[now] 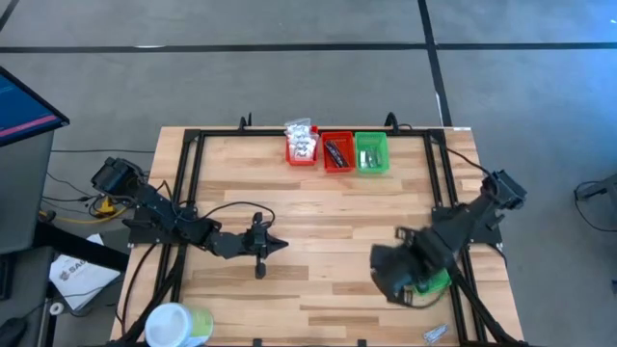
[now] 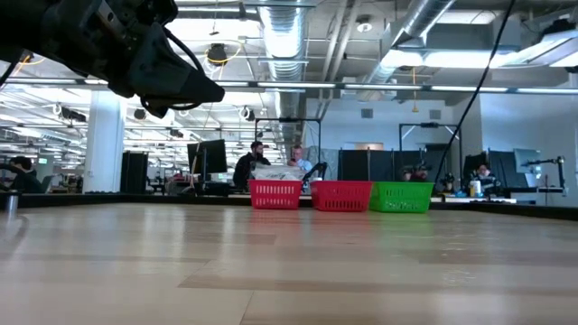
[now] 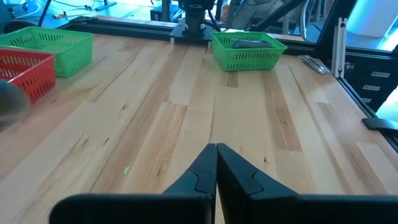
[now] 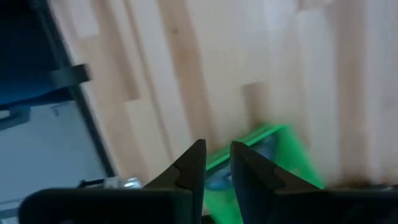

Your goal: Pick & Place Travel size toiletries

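Toiletries [image 4: 214,180] — right pincer [image 4: 217,163] narrowly parted above.

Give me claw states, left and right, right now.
Left claw: closed, empty, hovering over bare table.
Right claw: above the green basket, fingers nearly together; grip cannot be told.

Even overhead light is cast on the table [image 1: 318,222], with faint shadows only. Bright ceiling strips are seen glaring in the low view, and the right wrist view is smeared by motion blur.
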